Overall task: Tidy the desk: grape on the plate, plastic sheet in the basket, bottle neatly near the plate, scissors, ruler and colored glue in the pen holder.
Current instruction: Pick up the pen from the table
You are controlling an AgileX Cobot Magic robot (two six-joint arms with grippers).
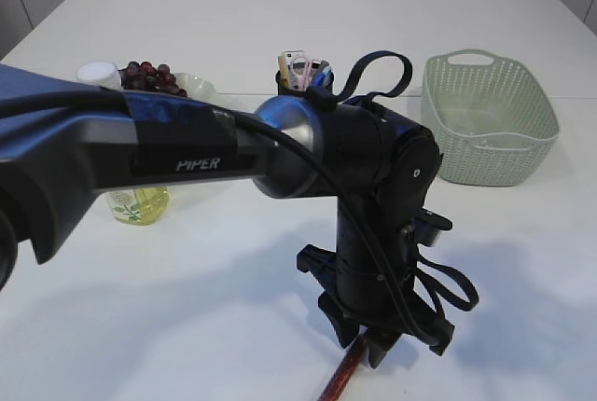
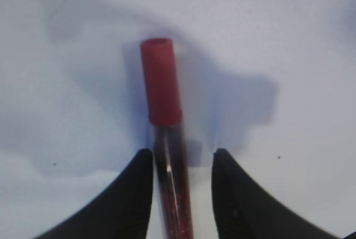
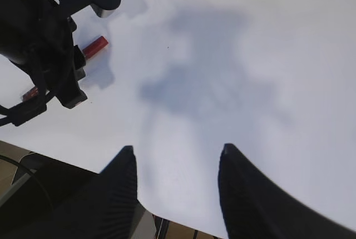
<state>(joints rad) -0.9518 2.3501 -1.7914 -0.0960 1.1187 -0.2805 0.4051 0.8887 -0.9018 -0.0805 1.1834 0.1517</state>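
Lying on the white table (image 1: 187, 308) toward six o'clock in the exterior view, the colored glue tube (image 2: 167, 139) shows a matte red cap above a clear barrel of dark red glitter. The left gripper (image 2: 182, 164) straddles its barrel, jaws parted, one finger (image 2: 133, 194) touching it. The right gripper (image 3: 177, 158) hovers open over bare table.

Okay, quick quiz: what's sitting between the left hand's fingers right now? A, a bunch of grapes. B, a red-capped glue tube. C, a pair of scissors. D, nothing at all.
B: the left wrist view shows the red-capped glue tube lying on the white table, its body running between the fingers of the left hand.
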